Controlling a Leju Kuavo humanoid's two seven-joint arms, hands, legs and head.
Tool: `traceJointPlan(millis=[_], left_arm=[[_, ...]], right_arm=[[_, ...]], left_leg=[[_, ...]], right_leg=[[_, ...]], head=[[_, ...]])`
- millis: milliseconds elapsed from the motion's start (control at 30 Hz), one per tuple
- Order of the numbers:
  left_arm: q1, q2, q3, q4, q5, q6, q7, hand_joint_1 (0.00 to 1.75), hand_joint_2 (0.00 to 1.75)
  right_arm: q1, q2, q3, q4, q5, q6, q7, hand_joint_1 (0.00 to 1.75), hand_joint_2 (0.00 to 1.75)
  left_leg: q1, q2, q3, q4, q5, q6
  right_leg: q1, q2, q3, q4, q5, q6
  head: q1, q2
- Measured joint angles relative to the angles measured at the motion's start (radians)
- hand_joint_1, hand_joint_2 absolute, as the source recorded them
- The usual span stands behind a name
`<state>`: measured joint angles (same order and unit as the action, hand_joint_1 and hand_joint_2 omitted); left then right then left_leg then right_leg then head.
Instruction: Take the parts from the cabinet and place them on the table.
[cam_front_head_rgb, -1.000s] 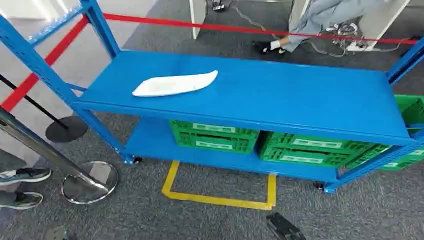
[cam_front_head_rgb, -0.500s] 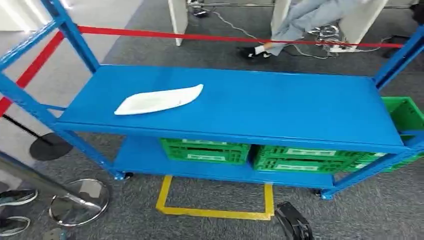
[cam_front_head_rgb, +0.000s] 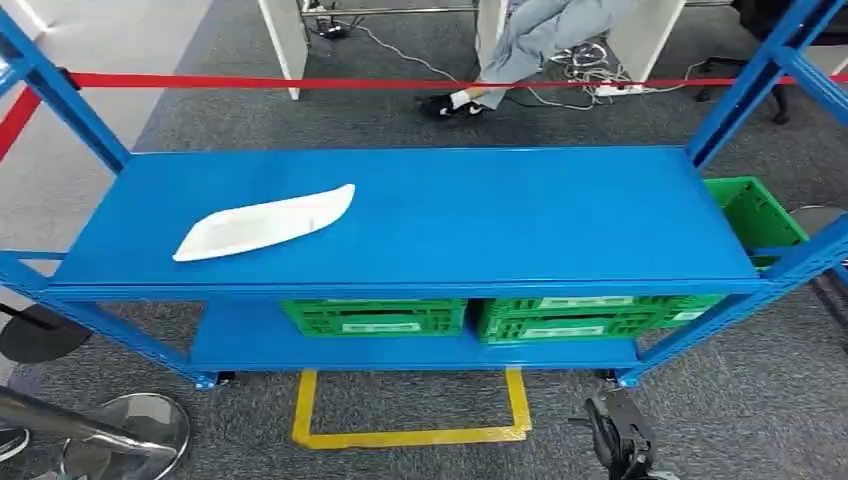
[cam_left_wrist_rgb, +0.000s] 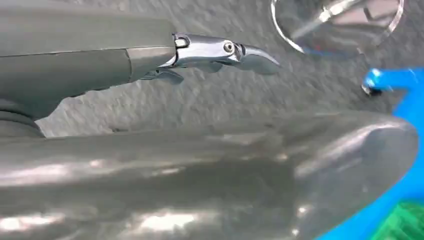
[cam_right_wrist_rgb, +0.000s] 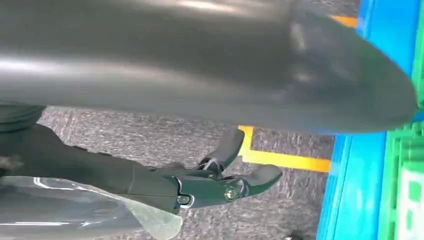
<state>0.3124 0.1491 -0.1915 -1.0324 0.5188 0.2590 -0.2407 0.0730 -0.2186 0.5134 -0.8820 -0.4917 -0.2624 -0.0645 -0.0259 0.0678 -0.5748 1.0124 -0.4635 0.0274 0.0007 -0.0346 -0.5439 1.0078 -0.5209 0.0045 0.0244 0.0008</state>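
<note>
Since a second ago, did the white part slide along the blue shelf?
No. The white part lies at the same spot near the blue shelf's left end; the camera turned, shifting the whole view.

Left hand (cam_left_wrist_rgb: 220, 52) hung above grey carpet (cam_left_wrist_rgb: 210, 100), metallic fingers (cam_left_wrist_rgb: 250, 56) slightly apart, holding nothing. Chrome stanchion base (cam_left_wrist_rgb: 337, 25) lay on carpet beyond fingertips. Blue rack foot (cam_left_wrist_rgb: 387, 80) stood near stanchion base, frame running on toward green crate (cam_left_wrist_rgb: 402, 222). Broad grey cover (cam_left_wrist_rgb: 200, 175) lay close beside hand.
</note>
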Motion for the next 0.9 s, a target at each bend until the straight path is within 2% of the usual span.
traceJointPlan(millis=[33,67,100,133,167,200,233,267,300,333,367,400,500,533,567,600,667,700,733,767,800,833,867,900], left_arm=[[0.006,-0.003,0.014,-0.019,0.029,-0.025,0.009,0.0,0.0],[0.013,-0.01,0.034,-0.033,0.054,-0.054,0.017,0.0,0.0],[0.017,-0.017,0.058,-0.044,0.058,-0.073,0.024,0.0,0.0],[0.019,-0.022,0.084,-0.051,0.052,-0.088,0.029,0.0,0.0],[0.02,-0.027,0.104,-0.057,0.039,-0.1,0.036,0.0,0.0],[0.022,-0.031,0.119,-0.064,0.023,-0.112,0.04,0.0,0.0],[0.023,-0.038,0.134,-0.072,0.004,-0.125,0.045,0.0,0.0],[0.022,-0.042,0.146,-0.077,-0.011,-0.133,0.048,0.0,0.0],[0.02,-0.048,0.161,-0.084,-0.029,-0.142,0.053,0.0,0.0],[0.019,-0.053,0.172,-0.089,-0.038,-0.146,0.054,0.0,0.0],[0.017,-0.057,0.188,-0.095,-0.047,-0.15,0.054,0.0,0.0],[0.015,-0.062,0.197,-0.097,-0.05,-0.153,0.054,0.0,0.0],[0.016,-0.071,0.215,-0.105,-0.057,-0.154,0.056,0.0,0.0],[0.015,-0.073,0.218,-0.107,-0.057,-0.154,0.056,0.0,0.0],[0.014,-0.076,0.222,-0.111,-0.058,-0.154,0.056,0.0,0.0],[0.014,-0.078,0.226,-0.114,-0.058,-0.155,0.056,0.0,0.0],[0.016,-0.083,0.232,-0.114,-0.066,-0.158,0.055,0.0,0.0],[0.016,-0.086,0.236,-0.114,-0.071,-0.16,0.055,0.0,0.0],[0.016,-0.088,0.24,-0.114,-0.075,-0.162,0.055,0.0,0.0],[0.015,-0.092,0.242,-0.114,-0.079,-0.165,0.055,0.0,0.0],[0.015,-0.093,0.243,-0.114,-0.08,-0.168,0.055,0.0,0.0],[0.014,-0.096,0.246,-0.114,-0.082,-0.172,0.055,0.0,0.0],[0.011,-0.098,0.248,-0.114,-0.084,-0.174,0.055,0.0,0.0],[0.01,-0.101,0.249,-0.114,-0.088,-0.174,0.055,0.0,0.0]], right_arm=[[0.002,0.003,-0.005,-0.005,-0.005,0.007,-0.003,0.0,0.0],[0.003,0.006,-0.013,-0.01,-0.015,0.016,-0.01,0.0,0.0],[0.001,0.008,-0.021,-0.013,-0.024,0.021,-0.017,0.0,0.0],[0.0,0.012,-0.028,-0.014,-0.03,0.024,-0.024,0.0,0.0],[0.001,0.015,-0.034,-0.015,-0.033,0.024,-0.029,0.0,0.0],[0.001,0.017,-0.037,-0.015,-0.034,0.024,-0.03,0.0,0.0],[0.003,0.019,-0.04,-0.017,-0.035,0.023,-0.031,0.0,0.0],[0.005,0.021,-0.043,-0.02,-0.035,0.021,-0.032,0.0,0.0],[0.004,0.023,-0.048,-0.025,-0.035,0.019,-0.034,0.0,0.0],[0.004,0.025,-0.052,-0.029,-0.035,0.019,-0.035,0.0,0.0],[0.004,0.025,-0.057,-0.035,-0.035,0.019,-0.037,0.0,0.0],[0.001,0.025,-0.061,-0.038,-0.035,0.017,-0.037,0.0,0.0],[0.007,0.025,-0.068,-0.043,-0.035,0.017,-0.039,0.0,0.0],[0.009,0.025,-0.07,-0.044,-0.035,0.017,-0.039,0.0,0.0],[0.01,0.025,-0.071,-0.047,-0.035,0.018,-0.04,0.0,0.0],[0.008,0.025,-0.071,-0.048,-0.035,0.018,-0.04,0.0,0.0],[0.006,0.025,-0.074,-0.048,-0.035,0.017,-0.04,0.0,0.0],[0.009,0.025,-0.076,-0.048,-0.035,0.017,-0.04,0.0,0.0],[0.012,0.025,-0.077,-0.048,-0.035,0.018,-0.04,0.0,0.0],[0.014,0.025,-0.077,-0.048,-0.035,0.022,-0.041,0.0,0.0],[0.015,0.025,-0.079,-0.048,-0.035,0.026,-0.043,0.0,0.0],[0.015,0.025,-0.08,-0.048,-0.037,0.032,-0.046,0.0,0.0],[0.014,0.025,-0.081,-0.048,-0.038,0.036,-0.048,0.0,0.0],[0.012,0.025,-0.083,-0.049,-0.038,0.038,-0.05,0.0,0.0]], left_leg=[[0.001,-0.003,-0.002,0.005,-0.013,-0.008],[0.005,-0.034,-0.01,0.036,-0.041,-0.018],[0.01,-0.049,-0.031,0.09,-0.074,-0.023],[0.016,-0.058,-0.07,0.186,-0.12,-0.03],[0.022,-0.059,-0.105,0.265,-0.147,-0.035],[0.026,-0.059,-0.124,0.305,-0.154,-0.038],[0.03,-0.059,-0.121,0.3,-0.136,-0.04],[0.033,-0.06,-0.105,0.261,-0.104,-0.042],[0.037,-0.062,-0.067,0.178,-0.051,-0.044],[0.04,-0.071,-0.023,0.085,-0.003,-0.045],[0.045,-0.096,0.004,0.027,0.004,-0.046],[0.041,-0.104,0.014,0.004,-0.006,-0.043],[0.035,-0.092,0.009,0.004,-0.012,-0.022],[0.04,-0.086,0.012,-0.006,-0.007,-0.012],[0.041,-0.081,0.012,-0.008,-0.006,-0.004],[0.038,-0.077,0.01,-0.007,-0.006,0.004],[0.031,-0.064,0.008,-0.007,-0.008,0.009],[0.028,-0.058,0.007,-0.007,-0.007,0.01],[0.025,-0.054,0.008,-0.007,-0.007,0.01],[0.022,-0.051,0.008,-0.007,-0.008,0.011],[0.018,-0.05,0.01,-0.006,-0.008,0.011],[0.016,-0.048,0.012,-0.006,-0.008,0.01],[0.015,-0.046,0.013,-0.006,-0.008,0.01],[0.006,-0.046,0.009,0.001,-0.011,0.005]], right_leg=[[-0.01,0.005,0.014,-0.009,0.006,-0.008],[-0.011,0.014,0.017,-0.012,0.008,-0.011],[-0.012,0.018,0.016,-0.012,0.01,-0.015],[-0.013,0.028,0.016,-0.012,0.01,-0.015],[-0.013,0.037,0.017,-0.012,0.01,-0.015],[-0.013,0.044,0.017,-0.011,0.01,-0.015],[-0.014,0.051,0.019,-0.011,0.01,-0.015],[-0.015,0.058,0.021,-0.011,0.01,-0.014],[-0.017,0.067,0.023,-0.01,0.009,-0.012],[-0.019,0.074,0.027,-0.01,0.006,-0.007],[-0.02,0.079,0.025,-0.01,0.005,-0.001],[-0.015,0.087,0.022,-0.003,0.002,0.008],[-0.021,0.096,0.011,-0.012,0.01,0.029],[-0.02,0.098,0.005,-0.01,0.005,0.036],[-0.02,0.072,-0.006,0.015,-0.015,0.036],[-0.019,0.055,-0.033,0.072,-0.05,0.037],[-0.019,0.044,-0.111,0.238,-0.128,0.039],[-0.019,0.043,-0.143,0.303,-0.146,0.039],[-0.019,0.043,-0.148,0.312,-0.136,0.037],[-0.019,0.042,-0.13,0.275,-0.104,0.033],[-0.017,0.041,-0.093,0.202,-0.062,0.027],[-0.014,0.038,-0.043,0.107,-0.018,0.019],[-0.008,0.027,0.003,0.02,0.005,0.009],[-0.007,0.022,0.011,-0.007,-0.007,0.007]], head=[[0.002,0.0],[-0.003,0.0],[-0.005,0.0],[-0.005,0.0],[-0.004,0.0],[-0.005,0.0],[-0.004,0.0],[-0.004,0.0],[-0.003,0.0],[-0.004,0.0],[-0.004,0.0],[-0.005,0.0],[-0.003,0.0],[-0.004,0.0],[-0.001,0.0],[0.003,0.0],[0.002,0.0],[0.003,0.0],[0.003,0.0],[0.003,0.0],[0.003,0.0],[0.002,0.0],[0.003,0.0],[0.002,0.0]])
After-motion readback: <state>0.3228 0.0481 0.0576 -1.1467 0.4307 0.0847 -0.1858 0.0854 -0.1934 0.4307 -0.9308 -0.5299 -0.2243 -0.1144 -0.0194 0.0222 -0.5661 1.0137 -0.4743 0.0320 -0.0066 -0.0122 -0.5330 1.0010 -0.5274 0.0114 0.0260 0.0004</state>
